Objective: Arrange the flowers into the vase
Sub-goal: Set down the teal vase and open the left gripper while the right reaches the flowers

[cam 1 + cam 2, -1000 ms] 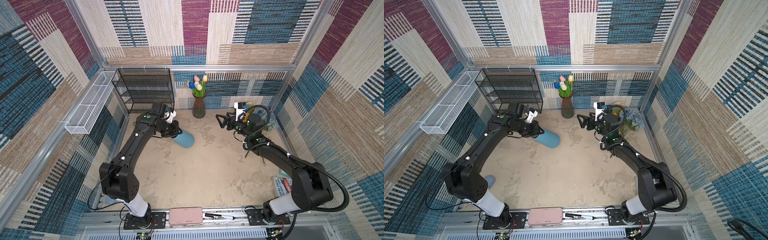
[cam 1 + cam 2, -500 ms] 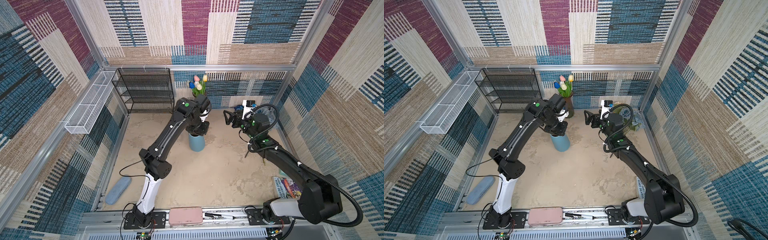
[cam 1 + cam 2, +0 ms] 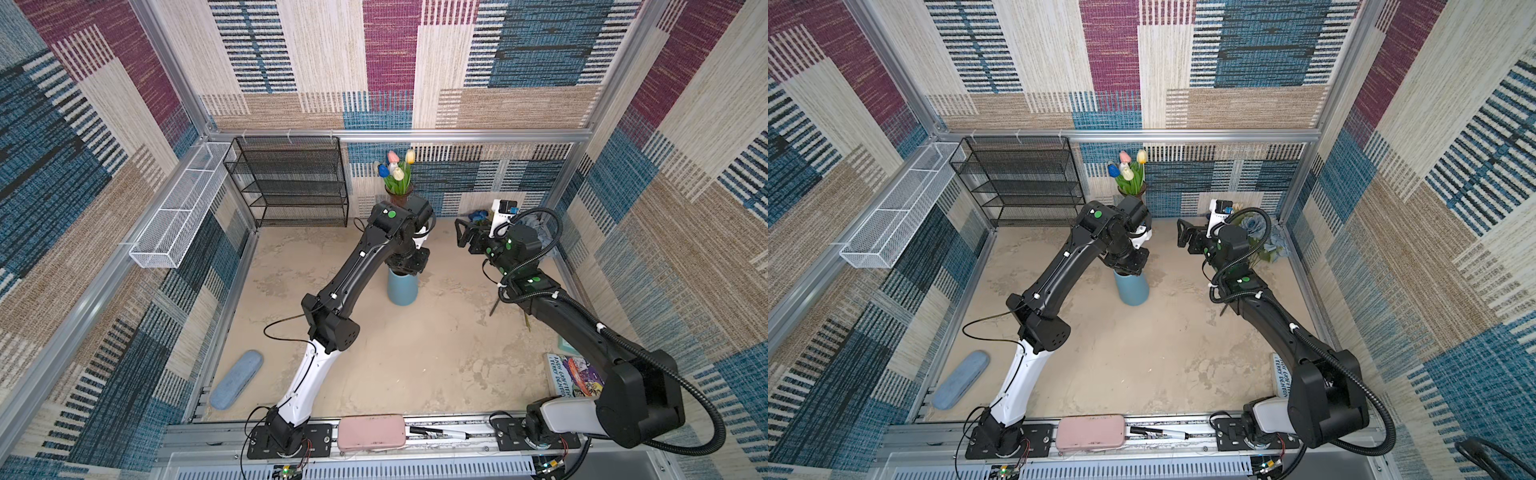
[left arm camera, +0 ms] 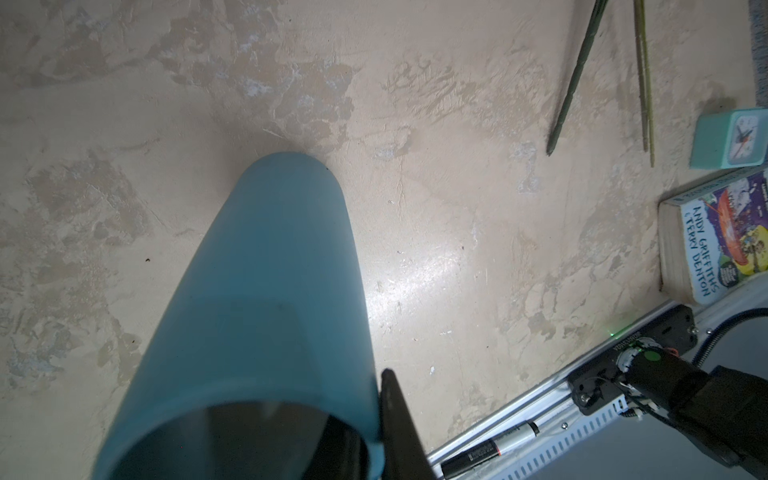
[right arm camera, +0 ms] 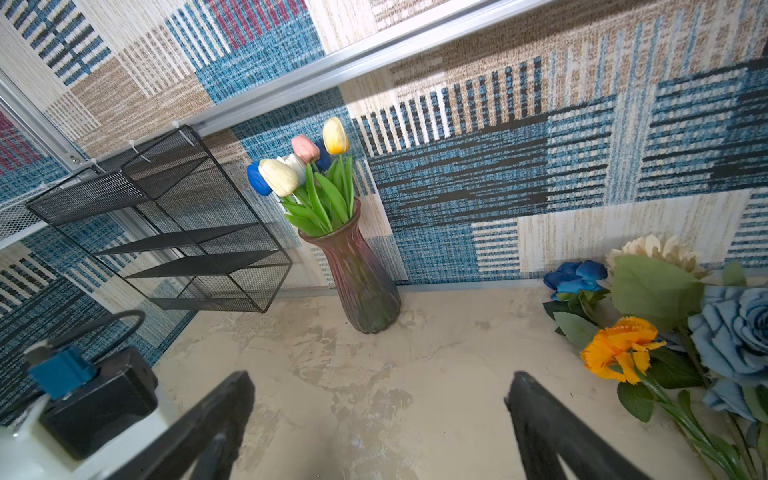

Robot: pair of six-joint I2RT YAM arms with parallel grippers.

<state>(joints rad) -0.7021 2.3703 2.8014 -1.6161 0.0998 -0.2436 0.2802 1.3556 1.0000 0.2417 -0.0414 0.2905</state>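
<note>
Since a second ago, my left arm has swung in from the left side of the surface toward the middle. The blue vase (image 3: pixel 402 289) that hung tilted in its grip now stands upright on the surface. The left tool (image 3: pixel 407 266) sits over the vase's mouth, clamped on the rim. In the wrist view one finger (image 4: pixel 399 424) lies flat against the outside of the wall, and I cannot make out the other.

My right tool (image 5: pixel 380 380) has drawn a little closer to the right edge. Its jaws are spread wide with nothing between them, raised above the surface and pointing at the back edge.

At the middle of the back edge stands a brown glass vase (image 5: pixel 353 278) holding the tulips (image 5: pixel 307 162), well apart from the blue vase.

The loose flowers lie in the back right corner, beside the right tool:
- a deep-blue rose (image 5: pixel 575 276)
- an orange flower (image 5: pixel 619 345)
- a cream sunflower (image 5: pixel 652 249)
- a dusty-blue rose (image 5: pixel 735 324)

Their green stems (image 4: pixel 577 79) run along the right edge toward a mint clock (image 4: pixel 731 137) and a book (image 3: pixel 569 374). A black mesh shelf (image 3: pixel 291 183) fills the back left corner.
</note>
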